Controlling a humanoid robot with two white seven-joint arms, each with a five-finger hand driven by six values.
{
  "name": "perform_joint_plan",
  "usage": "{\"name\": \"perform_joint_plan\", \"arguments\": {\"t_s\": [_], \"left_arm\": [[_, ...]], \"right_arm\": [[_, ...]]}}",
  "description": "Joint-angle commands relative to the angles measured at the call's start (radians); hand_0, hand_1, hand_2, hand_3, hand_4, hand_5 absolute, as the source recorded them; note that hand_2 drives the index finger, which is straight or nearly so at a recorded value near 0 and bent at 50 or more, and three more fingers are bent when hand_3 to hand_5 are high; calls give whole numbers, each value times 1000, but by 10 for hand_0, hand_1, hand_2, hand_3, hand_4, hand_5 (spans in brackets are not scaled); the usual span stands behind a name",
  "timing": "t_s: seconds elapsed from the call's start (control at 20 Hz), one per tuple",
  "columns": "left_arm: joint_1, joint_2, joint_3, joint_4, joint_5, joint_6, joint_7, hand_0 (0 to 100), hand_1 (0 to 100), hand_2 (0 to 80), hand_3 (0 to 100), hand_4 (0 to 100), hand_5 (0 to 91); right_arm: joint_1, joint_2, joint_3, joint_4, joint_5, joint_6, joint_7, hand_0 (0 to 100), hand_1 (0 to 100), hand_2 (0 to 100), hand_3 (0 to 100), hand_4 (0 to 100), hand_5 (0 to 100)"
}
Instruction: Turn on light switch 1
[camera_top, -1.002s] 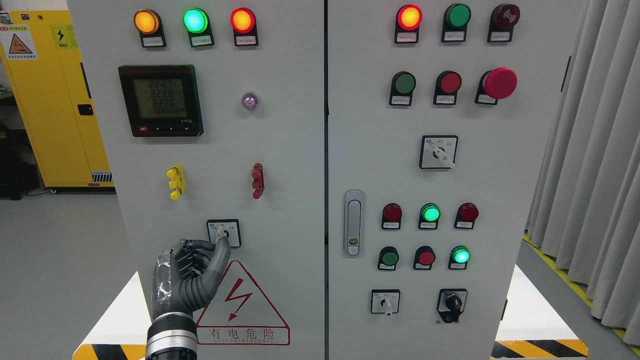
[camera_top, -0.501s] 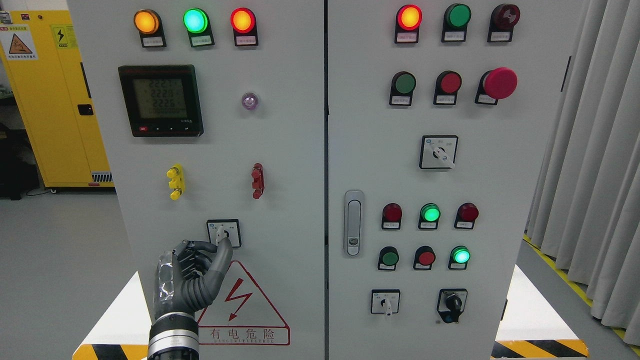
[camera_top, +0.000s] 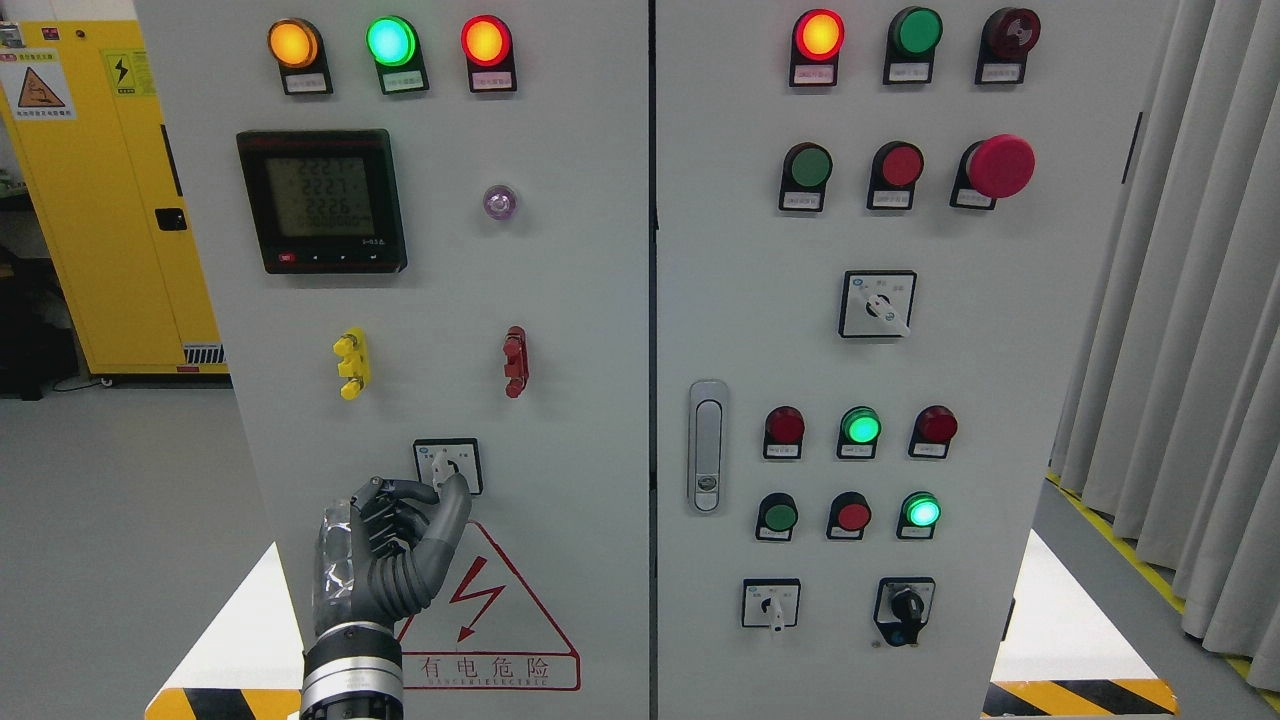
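A small rotary selector switch (camera_top: 448, 456) on a white square plate sits low on the left cabinet door (camera_top: 440, 300), just above the red warning triangle (camera_top: 485, 620). Its white lever (camera_top: 440, 468) points roughly downward. My left hand (camera_top: 443, 487), dark with a silver wrist cuff, reaches up from the bottom left. Its thumb and index finger are closed around the lever's lower tip, and the other fingers are curled below. The right hand is out of view.
The left door also carries three lit lamps, a digital meter (camera_top: 322, 200), and yellow (camera_top: 351, 363) and red (camera_top: 515, 361) terminals. The right door holds push buttons, more selector switches and a door handle (camera_top: 707, 445). A yellow cabinet (camera_top: 110, 200) stands at the left, curtains (camera_top: 1190, 300) at the right.
My left hand has shifted slightly right, the thumb tip sliding to the lever's right side. The lever stays pointing roughly downward.
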Motion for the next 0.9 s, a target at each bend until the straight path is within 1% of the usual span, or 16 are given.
{"name": "perform_joint_plan", "arguments": {"t_s": [0.0,0.3,0.85], "left_arm": [[-1,0,-5,3,-3,1,7,292,631,609,908,897,868],[-1,0,-5,4,-3,-1,9,300,598,610,909,898,869],[-13,0,-6,9,-3,14,9,303,597,610,910,898,871]], "right_arm": [[0,0,0,0,0,0,1,0,500,40,0,0,0],[0,0,0,0,0,0,-1,0,500,40,0,0,0],[0,0,0,0,0,0,1,0,500,40,0,0,0]]}}
